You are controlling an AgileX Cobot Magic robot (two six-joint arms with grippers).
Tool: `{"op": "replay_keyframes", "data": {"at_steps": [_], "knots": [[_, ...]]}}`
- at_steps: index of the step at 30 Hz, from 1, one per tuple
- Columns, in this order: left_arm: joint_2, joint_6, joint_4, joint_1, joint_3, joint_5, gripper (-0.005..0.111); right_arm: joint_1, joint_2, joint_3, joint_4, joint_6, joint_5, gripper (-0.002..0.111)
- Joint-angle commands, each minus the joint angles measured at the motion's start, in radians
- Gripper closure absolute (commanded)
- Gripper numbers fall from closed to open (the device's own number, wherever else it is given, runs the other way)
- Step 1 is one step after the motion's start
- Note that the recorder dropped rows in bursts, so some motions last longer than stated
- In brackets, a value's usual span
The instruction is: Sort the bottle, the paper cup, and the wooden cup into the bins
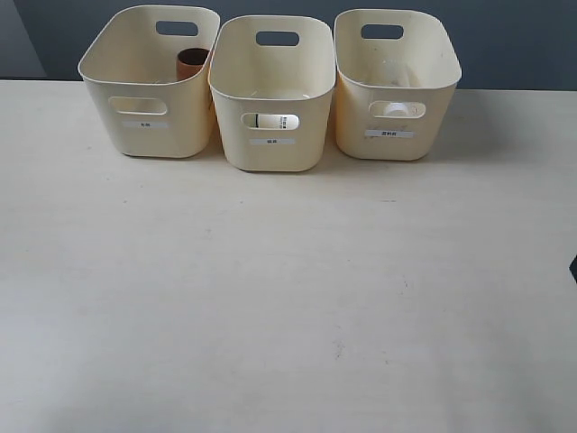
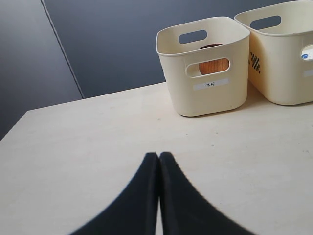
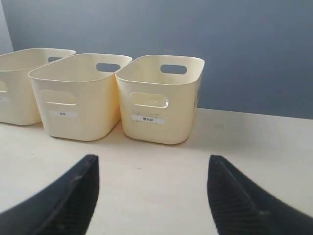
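Observation:
Three cream bins stand in a row at the back of the table. The left bin [image 1: 185,126] holds the brown wooden cup [image 1: 191,61], which also shows through that bin's handle hole as the wooden cup [image 2: 215,66]. Inside the middle bin [image 1: 270,158] lies the white paper cup [image 1: 270,121] with its dark mark. A white rounded part of the bottle [image 1: 397,109] shows through the right bin's [image 1: 356,122] cut-out. My left gripper [image 2: 159,155] is shut and empty over bare table. My right gripper [image 3: 152,161] is open and empty, short of the right bin [image 3: 161,117].
The pale wooden table [image 1: 288,298] stretches in front of the bins. A dark grey wall [image 1: 505,36] rises behind them. A small dark piece of the right arm [image 1: 573,268] shows at the right edge of the exterior view.

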Motion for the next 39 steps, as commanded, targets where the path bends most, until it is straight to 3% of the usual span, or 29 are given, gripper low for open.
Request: {"op": "replay_keyframes", "data": {"at_steps": [1, 5, 14, 20, 39], "knots": [[-0.005, -0.002, 0.000, -0.003, 0.001, -0.006, 0.107, 0.004, -0.005, 0.002, -0.042, -0.016, 0.030, 0.047], [-0.005, -0.002, 0.000, -0.003, 0.001, -0.006, 0.107, 0.004, -0.005, 0.002, -0.086, -0.016, 0.110, 0.047], [-0.005, -0.002, 0.000, -0.003, 0.001, -0.006, 0.107, -0.004, -0.005, 0.002, -0.079, 0.002, 0.104, 0.047], [-0.005, -0.002, 0.000, -0.003, 0.001, -0.006, 0.107, -0.135, -0.005, 0.002, -0.079, 0.002, 0.102, 0.047], [-0.005, -0.002, 0.000, -0.003, 0.001, -0.006, 0.107, -0.137, -0.005, 0.002, -0.081, 0.003, 0.104, 0.047]]}}
